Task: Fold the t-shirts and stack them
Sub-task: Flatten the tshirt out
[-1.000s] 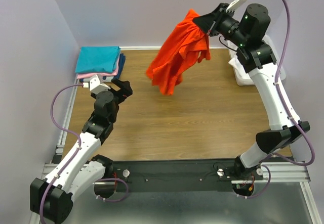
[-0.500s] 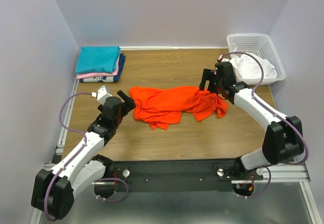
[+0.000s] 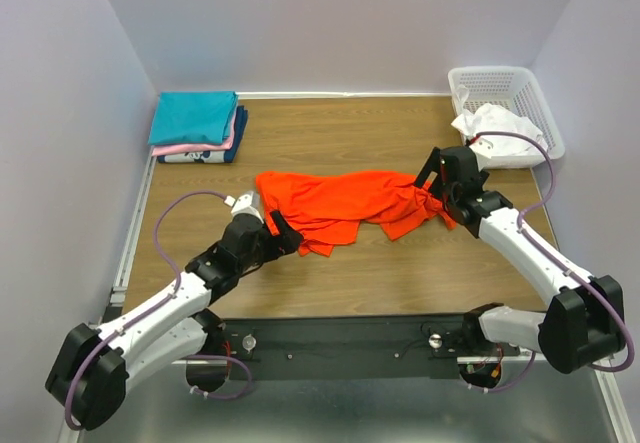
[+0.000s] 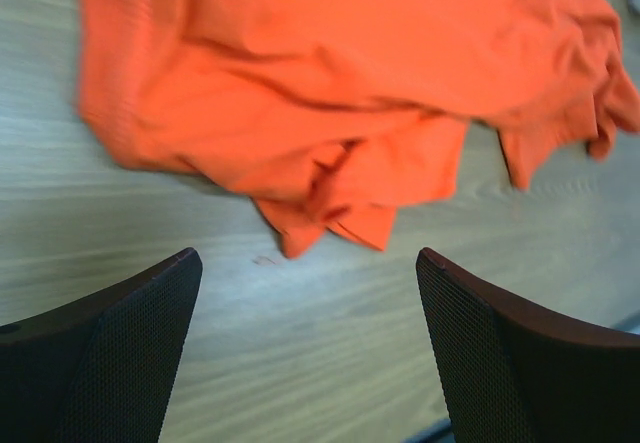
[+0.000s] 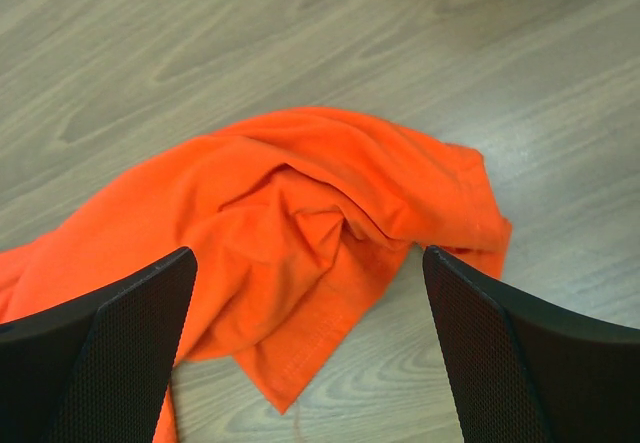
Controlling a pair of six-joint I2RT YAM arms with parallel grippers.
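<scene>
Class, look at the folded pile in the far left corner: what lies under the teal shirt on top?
Only edges show: a pink shirt, a navy one and a white strip lowest. The teal shirt covers the rest of each.

**Place:** robotics lab test cell.
**Evidence:**
- wood-grain desk (image 3: pixel 400 273) boxed on three sides by plain lavender panels (image 3: pixel 340 23)
- black mounting bar (image 3: pixel 350 341) behind the left pincer (image 3: pixel 287 233) and right pincer (image 3: pixel 428 175), bearing both arm bases
- purple cables (image 3: pixel 163 228) looped off the white-and-black arms
- white lattice basket (image 3: pixel 500 71) beyond the right pincer
</scene>
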